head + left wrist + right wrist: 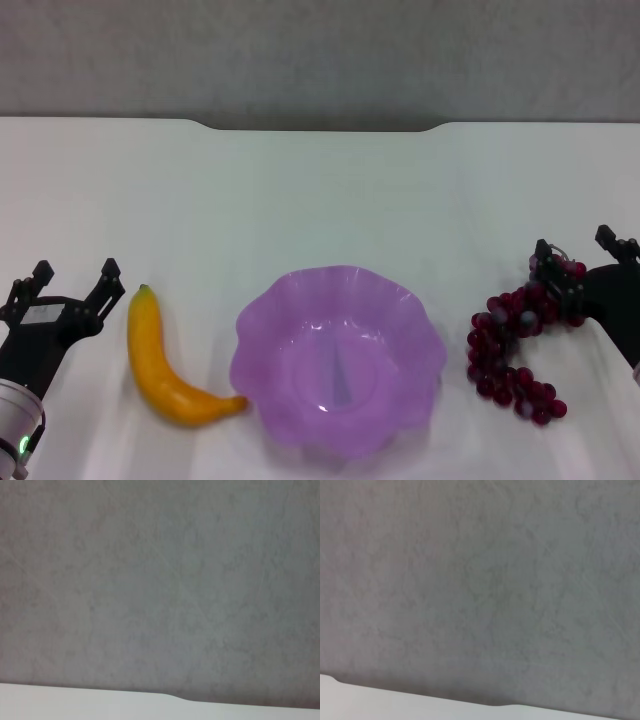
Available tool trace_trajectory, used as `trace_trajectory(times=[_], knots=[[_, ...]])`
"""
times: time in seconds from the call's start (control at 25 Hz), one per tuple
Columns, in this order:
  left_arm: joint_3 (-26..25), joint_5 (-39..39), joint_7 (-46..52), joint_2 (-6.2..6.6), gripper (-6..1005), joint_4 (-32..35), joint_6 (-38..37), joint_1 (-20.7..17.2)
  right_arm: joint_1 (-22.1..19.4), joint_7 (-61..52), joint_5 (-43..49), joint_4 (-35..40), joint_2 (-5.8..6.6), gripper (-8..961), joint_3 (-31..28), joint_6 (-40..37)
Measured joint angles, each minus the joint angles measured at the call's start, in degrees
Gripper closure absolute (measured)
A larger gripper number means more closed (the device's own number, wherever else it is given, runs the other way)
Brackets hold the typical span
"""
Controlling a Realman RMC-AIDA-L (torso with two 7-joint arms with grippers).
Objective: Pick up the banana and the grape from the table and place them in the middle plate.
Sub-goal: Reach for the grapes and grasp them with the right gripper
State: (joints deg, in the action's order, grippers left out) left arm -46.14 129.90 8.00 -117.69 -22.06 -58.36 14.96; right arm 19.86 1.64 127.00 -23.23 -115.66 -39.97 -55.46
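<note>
Nearest you, translucent scalloped purple plate (338, 362) on white surface (320, 200); glossy curved banana (165, 375) below and to the right of left gripper (72, 280), jaws apart; right gripper (585, 252), jaws apart, above round dark grapes (510, 350).

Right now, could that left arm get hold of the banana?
Probably yes. The left tool is open up and to the left of the banana on the table, with nothing between them.

Black two-fingered left hand (76, 274) on silver, green-lit wrist; black right hand (578, 248).
</note>
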Motion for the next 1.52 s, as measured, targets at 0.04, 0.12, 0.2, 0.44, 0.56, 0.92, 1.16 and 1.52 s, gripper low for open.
trace_trajectory(times=[0.04,0.12,0.2,0.44,0.56,0.92,1.16,1.52], knots=[[0.0,0.01,0.0,0.0,106,0.0,0.0,0.0,0.0,0.01,0.0,-0.05,0.0,136,0.02,0.0],[0.0,0.08,0.0,0.0,105,0.0,0.0,0.0,0.0,0.02,0.0,-0.06,0.0,135,0.16,0.02],[0.0,0.12,0.0,0.0,105,0.0,0.01,0.0,0.0,0.04,0.0,-0.09,0.0,135,0.36,0.03],[0.0,0.14,0.0,0.0,105,0.0,0.07,0.15,0.27,0.11,0.0,-0.23,0.0,134,0.75,0.03],[0.0,0.13,0.0,0.0,105,-0.02,0.09,0.14,0.92,0.76,0.0,-0.7,0.08,133,1.51,0.37],[0.0,-0.22,0.0,-0.01,106,0.37,0.71,-0.16,-5.11,23.72,-0.08,-24.13,1.14,132,-11.61,20.83],[-0.06,-0.27,0.02,0.0,105,0.36,1.51,-0.19,-9.47,32.11,-0.66,-40.09,0.83,130,-23.81,45.18],[-0.09,-0.32,0.09,0.07,105,0.43,1.57,0.14,-7.03,24.51,-1.22,-46.3,0.92,129,-47.12,78.94]])
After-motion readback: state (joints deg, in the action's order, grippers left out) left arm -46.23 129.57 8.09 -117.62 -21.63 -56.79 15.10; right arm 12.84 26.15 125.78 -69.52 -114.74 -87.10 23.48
